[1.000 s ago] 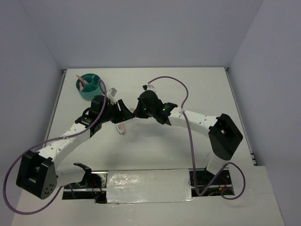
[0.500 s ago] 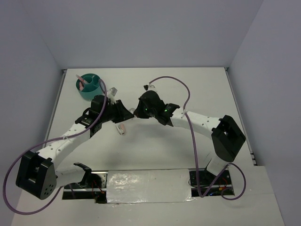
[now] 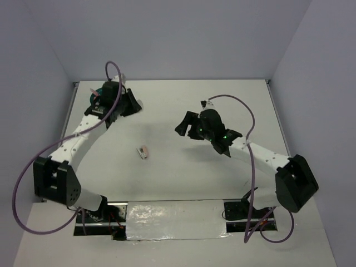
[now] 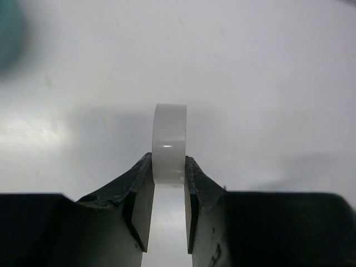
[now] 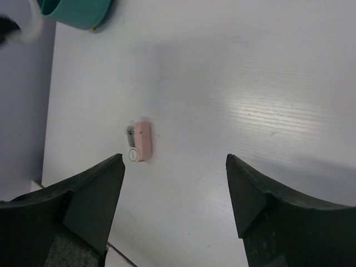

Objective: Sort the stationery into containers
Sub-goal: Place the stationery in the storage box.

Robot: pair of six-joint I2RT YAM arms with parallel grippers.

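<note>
The white table [image 3: 222, 100] carries two arms mounted at its near edge. The left arm is stretched to the far left corner. The right arm is reached toward the centre from the right.

A round teal plastic cup [image 5: 83, 14] stands at the far left of the table. In the top view it is largely covered by the left arm. Its contents cannot be made out.

The left gripper [image 3: 133, 104] is held just right of the cup, over bare table. Its jaws are clamped on a clear plastic ring [image 4: 169, 133]. The ring is held edge-on and upright, with its upper part projecting beyond the fingertips.

The right gripper [image 5: 173, 161] is positioned above the middle of the table with its jaws wide apart. Nothing is held between them.

A pink oblong piece [image 5: 143, 141] lies flat on the table, nearer than the cup and well apart from it, left of centre. A small grey item [image 5: 130, 133] with a pale round end is seen touching its side. This item is too small to identify. Neither gripper is in contact with these two pieces.
</note>
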